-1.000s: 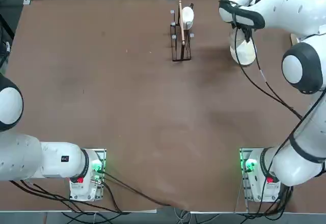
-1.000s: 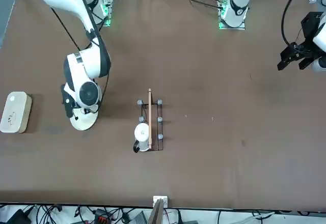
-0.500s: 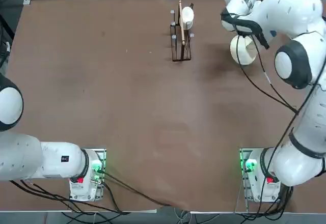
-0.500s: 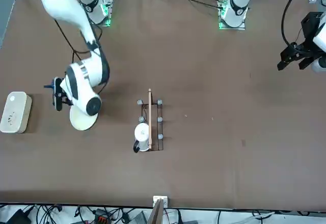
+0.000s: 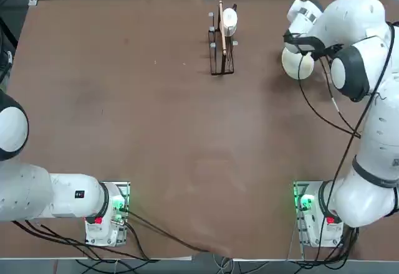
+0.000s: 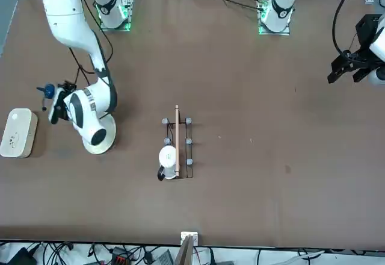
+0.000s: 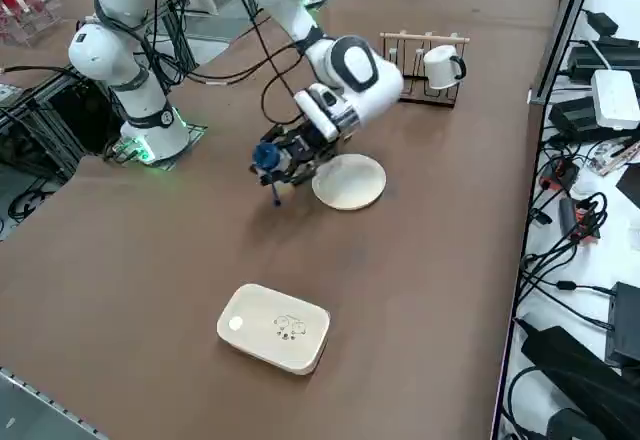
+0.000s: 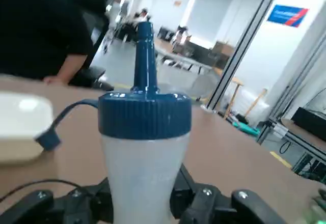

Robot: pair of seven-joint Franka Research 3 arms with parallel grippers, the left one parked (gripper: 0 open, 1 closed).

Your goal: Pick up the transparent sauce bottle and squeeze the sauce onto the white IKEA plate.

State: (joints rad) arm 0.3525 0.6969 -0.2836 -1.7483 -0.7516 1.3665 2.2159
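From overhead I look straight down on the whole worktop (image 5: 156, 131), arm bases at my near edge. My front camera faces them from the opposite edge. The raised side camera looks diagonally across from the right edge. All three share the mug rack (image 5: 221, 43). My wrist camera sits close behind the end effector (image 8: 145, 203).

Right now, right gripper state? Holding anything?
Right gripper: shut on the transparent sauce bottle, held just beside the white IKEA plate, nozzle pointing away from it.
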